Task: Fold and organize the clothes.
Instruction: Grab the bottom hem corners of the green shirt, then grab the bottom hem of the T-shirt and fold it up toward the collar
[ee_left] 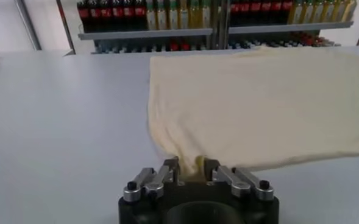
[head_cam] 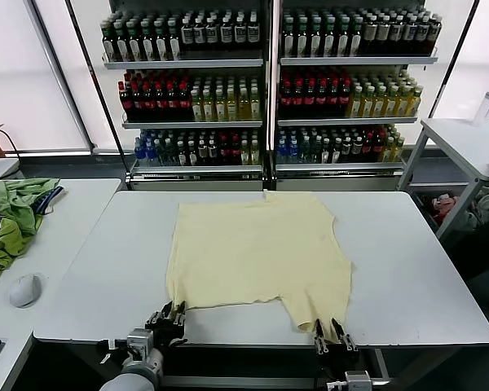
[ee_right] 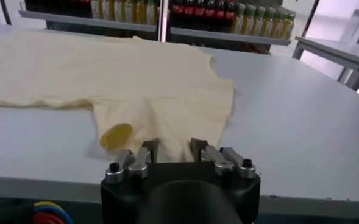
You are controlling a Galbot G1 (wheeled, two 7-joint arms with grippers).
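Since both claws are closing on only thin hem, left claw point(head_cam: 166, 316) on the corner, right claw point(head_cam: 331, 334) on the sleeve, the pale yellow T-shirt point(head_cam: 257, 248) spread across the worktop point(head_cam: 407, 269) could slip free mid-fold.

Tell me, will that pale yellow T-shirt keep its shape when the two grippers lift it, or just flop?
Probably flop. The pale yellow T-shirt lies flat and thin on the white table, with soft wavy edges, so it should drape and sag between the left gripper and right gripper. It looks light. A corner already lies curled over, so folds may slip easily.
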